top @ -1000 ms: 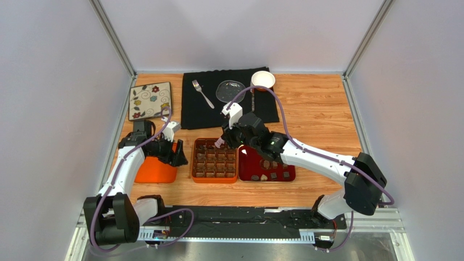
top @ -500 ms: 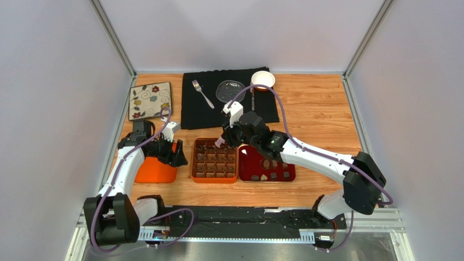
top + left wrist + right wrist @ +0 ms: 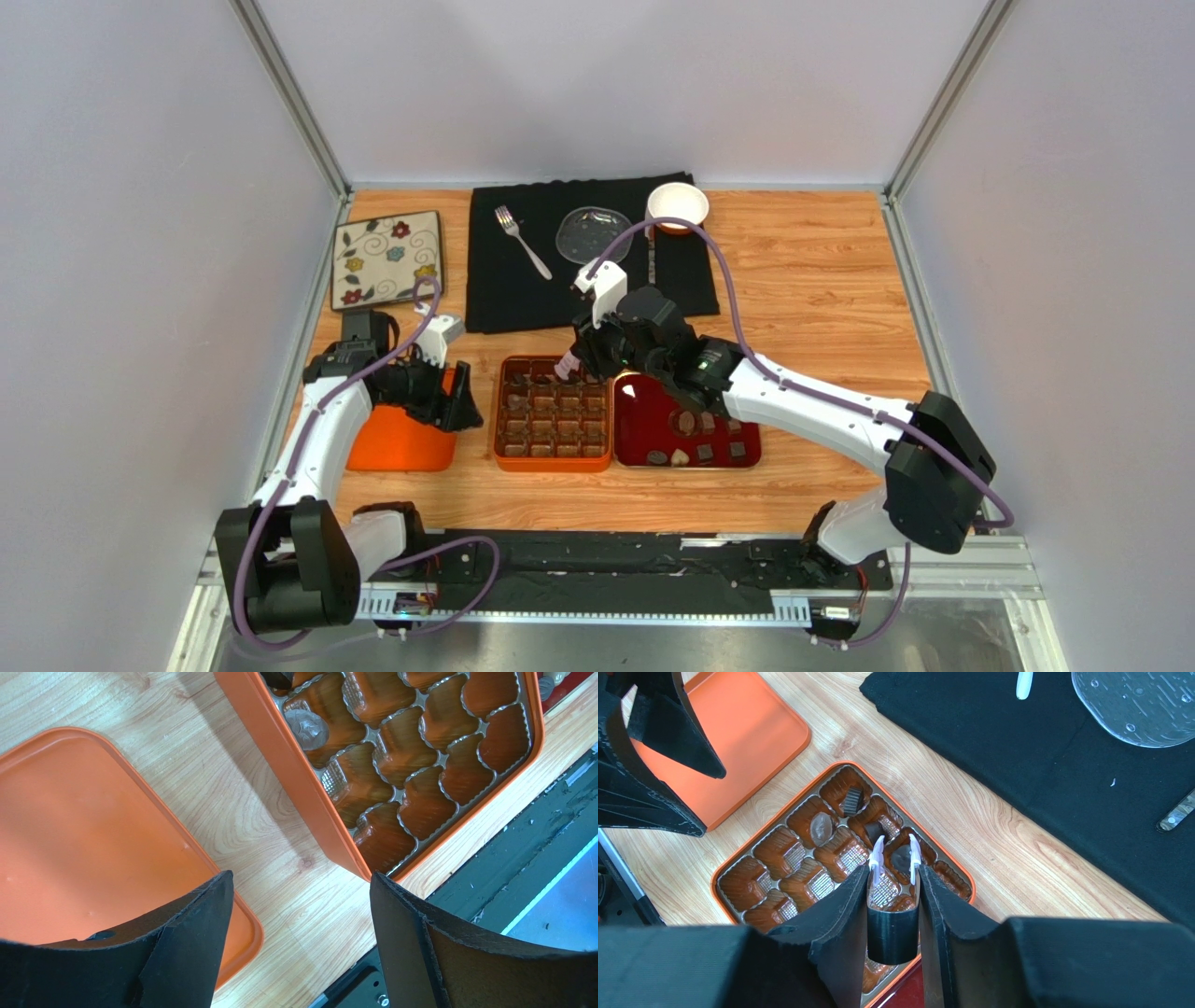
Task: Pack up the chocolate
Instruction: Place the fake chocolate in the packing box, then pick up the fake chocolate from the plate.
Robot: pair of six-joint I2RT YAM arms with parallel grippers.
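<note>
- Placement under way: the right gripper (image 3: 894,882), jaws drawn narrow around a black pincer tool with two white tips (image 3: 892,932), hangs over the square orange box of moulded brown compartments (image 3: 741,875) at the centre of the right wrist view.
- The white tips straddle one small dark brown chocolate piece (image 3: 901,859) sitting in a compartment toward the box's upper right. Whether they pinch it cannot be told.
- Three more pieces sit in compartments just to the upper left. Other loose chocolates (image 3: 687,420) wait in the dark red tray (image 3: 634,434) just right of the box in the overhead view.
- The left gripper (image 3: 300,882) stands wide and empty at the bottom of its own view, over the bare wooden table (image 3: 231,791) between the flat orange lid (image 3: 84,833) and the box.
- Done well, the step likely means letting the piece settle flat in its cell, spreading the tips only slightly, then lifting straight up so neither prong drags it or nudges a neighbour.
- A piece left tilted on a cell wall looks like the main risk.
</note>
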